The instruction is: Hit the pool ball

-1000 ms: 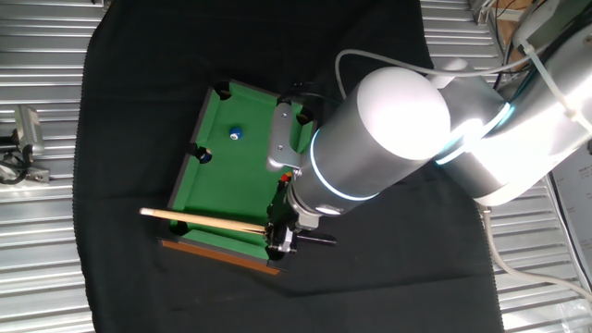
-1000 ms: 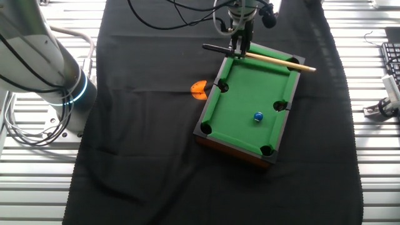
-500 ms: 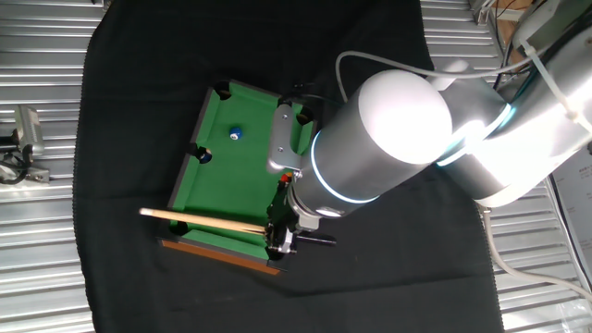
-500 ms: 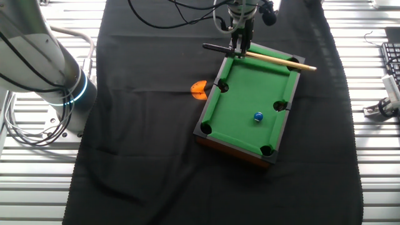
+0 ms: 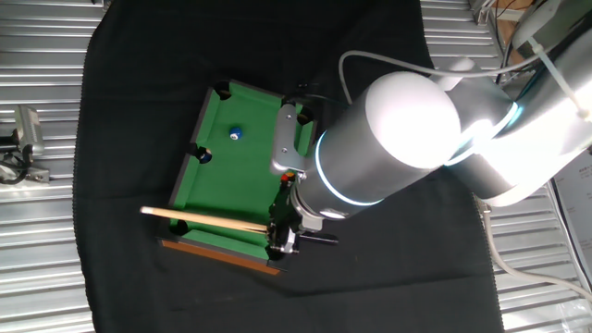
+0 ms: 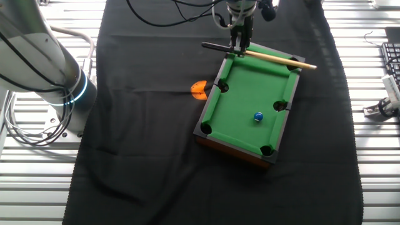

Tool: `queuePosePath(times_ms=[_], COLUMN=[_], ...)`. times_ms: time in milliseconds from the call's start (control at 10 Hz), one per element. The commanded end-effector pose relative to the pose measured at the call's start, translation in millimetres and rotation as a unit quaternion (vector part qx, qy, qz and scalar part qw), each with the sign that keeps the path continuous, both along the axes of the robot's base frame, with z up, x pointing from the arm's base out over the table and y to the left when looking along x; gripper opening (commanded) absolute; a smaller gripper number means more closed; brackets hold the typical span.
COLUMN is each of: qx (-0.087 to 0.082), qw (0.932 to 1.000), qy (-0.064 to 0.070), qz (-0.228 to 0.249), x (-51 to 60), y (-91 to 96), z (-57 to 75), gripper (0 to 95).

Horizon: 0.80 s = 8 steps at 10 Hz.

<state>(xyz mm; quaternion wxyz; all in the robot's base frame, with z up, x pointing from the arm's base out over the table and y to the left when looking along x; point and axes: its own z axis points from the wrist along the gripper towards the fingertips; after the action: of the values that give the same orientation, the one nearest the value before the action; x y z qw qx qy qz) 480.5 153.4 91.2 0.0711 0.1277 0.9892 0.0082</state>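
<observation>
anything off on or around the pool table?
One thing: an orange object lies on the black cloth beside the toy pool table, outside it. What it is can't be told. The cue is in the gripper, across the far rail.

Fingers (image 6: 239, 48) apparently closed, pointing down.

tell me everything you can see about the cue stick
The cue stick is a thin, straight rod of pale wood with a dark butt end. It lies roughly level across one short end of the toy pool table, its light tip jutting past the far rail. The hand is shut on it near the dark end, at the table's corner. It points along the rail, not at the pool ball, which sits apart on the green felt.
</observation>
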Motion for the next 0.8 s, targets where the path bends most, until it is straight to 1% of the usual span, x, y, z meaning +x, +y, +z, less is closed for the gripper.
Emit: queuePosePath(times_ms=[100,200,300,400,600,800], qx=[-0.004,-0.003,-0.002,0.0,0.003,0.005], qw=[1.0,1.0,1.0,1.0,1.0,0.9999], qy=[0.003,0.003,0.003,0.004,0.005,0.005], qz=[0.0,0.0,0.0,0.0,0.001,0.009], x=[-2.7,-3.6,-3.7,-4.5,-6.9,-12.6], y=[1.6,2.7,2.9,4.2,4.9,6.0], z=[8.4,13.0,13.7,17.9,19.7,21.4], gripper=[0.0,0.0,0.0,0.0,0.0,0.0])
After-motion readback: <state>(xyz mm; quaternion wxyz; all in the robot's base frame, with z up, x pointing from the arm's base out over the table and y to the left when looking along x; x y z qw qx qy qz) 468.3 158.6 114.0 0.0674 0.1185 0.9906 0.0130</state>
